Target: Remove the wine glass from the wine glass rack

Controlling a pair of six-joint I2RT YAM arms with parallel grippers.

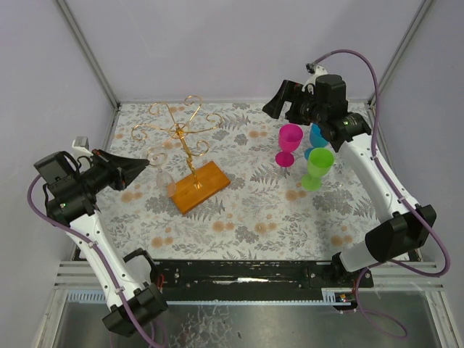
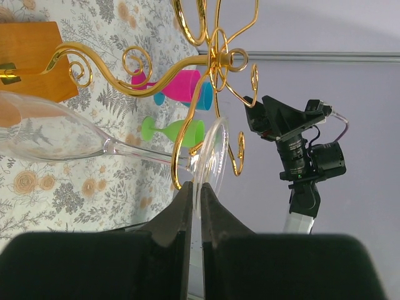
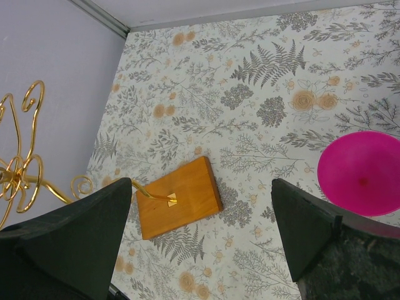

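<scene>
The wine glass rack (image 1: 181, 130) is a gold wire tree on an orange-brown wooden base (image 1: 198, 186), left of the table's middle. A clear wine glass (image 1: 164, 172) hangs bowl-down from a lower left arm. In the left wrist view its bowl (image 2: 44, 131) lies left and its stem crosses a gold loop (image 2: 181, 165). My left gripper (image 2: 197, 187) is shut on the rim of the glass's round foot (image 2: 215, 150); it also shows in the top view (image 1: 148, 161). My right gripper (image 3: 200, 231) is open and empty, high above the table, and the rack's base (image 3: 178, 197) shows below it.
A pink goblet (image 1: 288, 143), a blue one (image 1: 317, 138) and a green one (image 1: 317, 168) stand close together at the right, under my right arm (image 1: 326, 105). White walls with metal frame posts close the table's far and side edges.
</scene>
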